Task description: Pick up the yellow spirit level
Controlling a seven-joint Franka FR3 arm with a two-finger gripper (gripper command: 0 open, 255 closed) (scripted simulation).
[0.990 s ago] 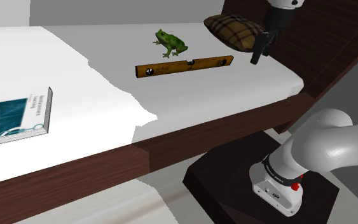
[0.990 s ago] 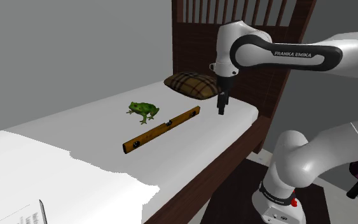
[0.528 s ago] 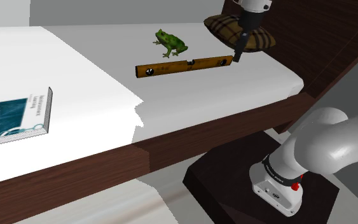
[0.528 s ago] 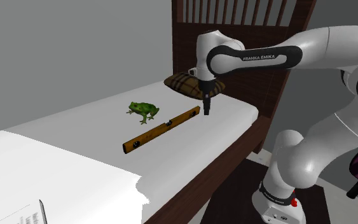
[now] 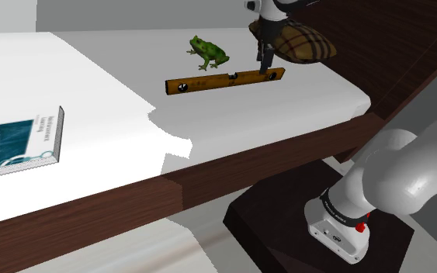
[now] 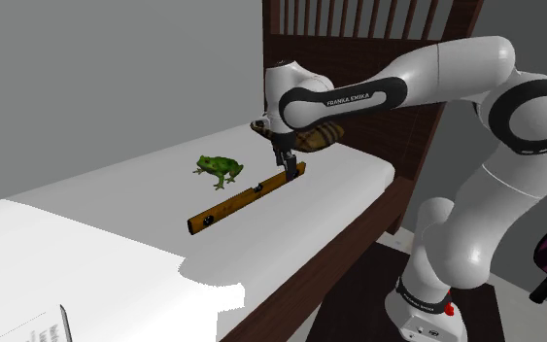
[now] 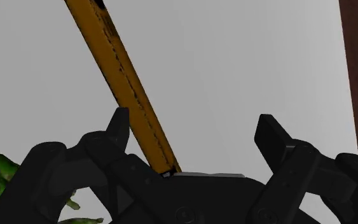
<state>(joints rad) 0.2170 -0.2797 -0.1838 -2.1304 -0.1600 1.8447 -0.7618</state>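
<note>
Contents of the bed (image 5: 302,108), taken from the shoulder view's left. Book (image 5: 19,139), blue cover, flat on the white coverlet (image 5: 69,77), well apart from the work, unmoved. Green toy frog (image 5: 209,51), on the grey sheet just beyond the level, apart from it, unmoved. Yellow spirit level (image 5: 224,80), standing on its long narrow edge on the sheet and running across the view with its right end towards the pillow; same place as a second ago. Gripper (image 5: 267,66), black: a second ago it hung over the bed's right edge beside the pillow, and it has since crossed leftward to stand above the level's pillow-side end. In the wrist view the gripper (image 7: 194,127) has its fingers spread, and the level (image 7: 123,83) runs up between them, closer to one finger, neither visibly touching it. Judged: approach under way, with descent and closing not yet made, and the gripper is now at one end, not mid-length. Plaid pillow (image 5: 306,43), just behind the gripper: the closest obstacle. Dark headboard (image 6: 358,19) beyond. Open sheet lies between the level and the bed's near edge, with free room above for a lift.
</note>
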